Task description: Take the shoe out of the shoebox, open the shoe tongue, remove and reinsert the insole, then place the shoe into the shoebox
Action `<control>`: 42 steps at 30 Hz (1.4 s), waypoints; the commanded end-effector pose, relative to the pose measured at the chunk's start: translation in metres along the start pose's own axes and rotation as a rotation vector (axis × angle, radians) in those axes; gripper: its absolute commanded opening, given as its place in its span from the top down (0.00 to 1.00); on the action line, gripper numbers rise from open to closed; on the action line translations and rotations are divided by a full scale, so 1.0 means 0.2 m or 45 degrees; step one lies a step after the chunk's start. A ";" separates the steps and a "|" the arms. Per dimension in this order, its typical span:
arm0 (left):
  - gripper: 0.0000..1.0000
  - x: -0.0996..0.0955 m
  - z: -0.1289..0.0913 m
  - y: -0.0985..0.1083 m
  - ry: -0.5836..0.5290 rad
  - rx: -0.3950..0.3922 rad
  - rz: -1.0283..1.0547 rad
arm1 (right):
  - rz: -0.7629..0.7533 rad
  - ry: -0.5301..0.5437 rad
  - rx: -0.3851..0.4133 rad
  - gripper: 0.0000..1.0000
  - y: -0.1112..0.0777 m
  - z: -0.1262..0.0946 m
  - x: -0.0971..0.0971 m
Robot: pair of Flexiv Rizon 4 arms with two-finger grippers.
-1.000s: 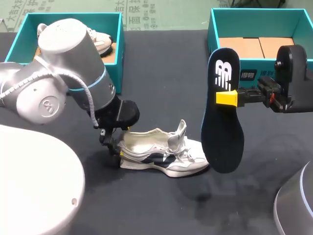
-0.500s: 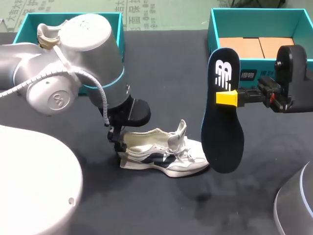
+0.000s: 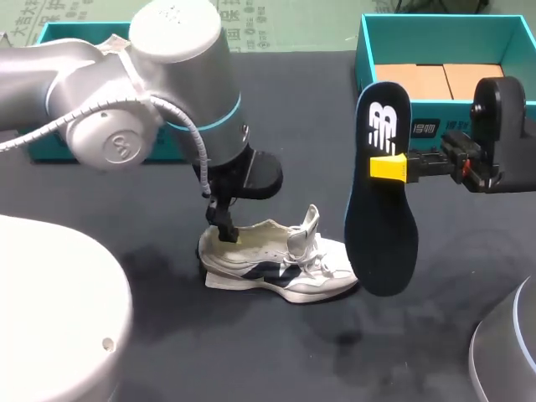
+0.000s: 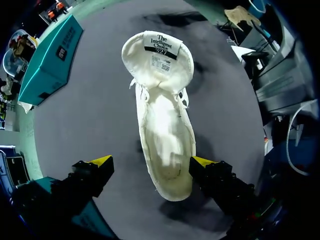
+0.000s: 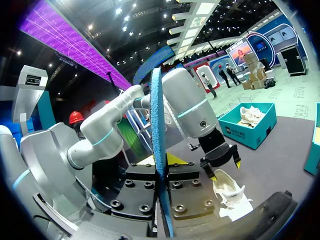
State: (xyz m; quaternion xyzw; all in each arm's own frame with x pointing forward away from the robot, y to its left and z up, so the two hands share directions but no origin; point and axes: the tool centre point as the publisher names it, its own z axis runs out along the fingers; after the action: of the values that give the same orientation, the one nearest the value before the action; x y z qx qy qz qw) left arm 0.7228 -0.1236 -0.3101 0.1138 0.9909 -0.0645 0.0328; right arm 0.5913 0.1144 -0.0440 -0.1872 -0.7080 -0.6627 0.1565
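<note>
- left shoebox (image 3: 75,32) sits in the far left corner of the table (image 3: 285,109), mostly hidden behind my left arm, so not much to say about it
- left gripper (image 3: 224,226) hangs right over the heel end of the shoe (image 3: 276,264). in the left wrist view it (image 4: 152,161) is spread wide with a yellow tip on each side of the heel, and it isn't squeezing anything as far as i can see
- the shoe lies sole down around the middle of the table, toe toward the right edge. the tongue is flipped up and the inside looks bare, so i'd say we're at the reinsert step
- insole (image 3: 381,209) hangs upright just right of the toe, heel end up, clear of the table
- right gripper (image 3: 389,167) pinches it across the middle from the right side
- right shoebox (image 3: 365,59) waits in the far right corner, behind the insole
- my take: clamp the heel with the left first so the shoe can't skate. then tip the insole flatter and feed the forefoot end in under the raised tongue, sliding it toward the toe before dropping the heel end. going in steep will probably buckle it against the collar
</note>
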 end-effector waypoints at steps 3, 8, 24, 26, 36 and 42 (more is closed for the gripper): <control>0.00 -0.09 0.19 -0.13 0.026 -0.040 0.008 | 0.000 -0.011 -0.006 1.00 -0.02 0.00 0.02; 0.04 -0.11 0.27 -0.15 0.016 -0.068 -0.006 | 0.000 -0.011 -0.006 1.00 -0.02 0.00 0.02; 0.41 -0.08 0.42 -0.10 0.065 -0.058 -0.146 | 0.000 -0.011 -0.006 1.00 -0.02 0.00 0.02; 0.49 -0.08 0.44 -0.10 0.070 -0.059 -0.153 | 0.000 -0.011 -0.006 1.00 -0.02 0.00 0.02; 0.64 -0.08 0.45 -0.11 0.079 -0.061 -0.157 | 0.000 -0.011 -0.006 1.00 -0.02 0.00 0.02; 1.00 -0.07 0.46 -0.10 0.084 -0.060 -0.148 | 0.000 -0.011 -0.006 1.00 -0.02 0.00 0.02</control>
State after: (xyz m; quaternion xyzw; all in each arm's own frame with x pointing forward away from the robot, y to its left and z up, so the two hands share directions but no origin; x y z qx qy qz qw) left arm 0.7346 -0.1588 -0.3951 0.0567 0.9976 -0.0392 -0.0023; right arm 0.5912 0.1143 -0.0439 -0.1873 -0.7082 -0.6625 0.1565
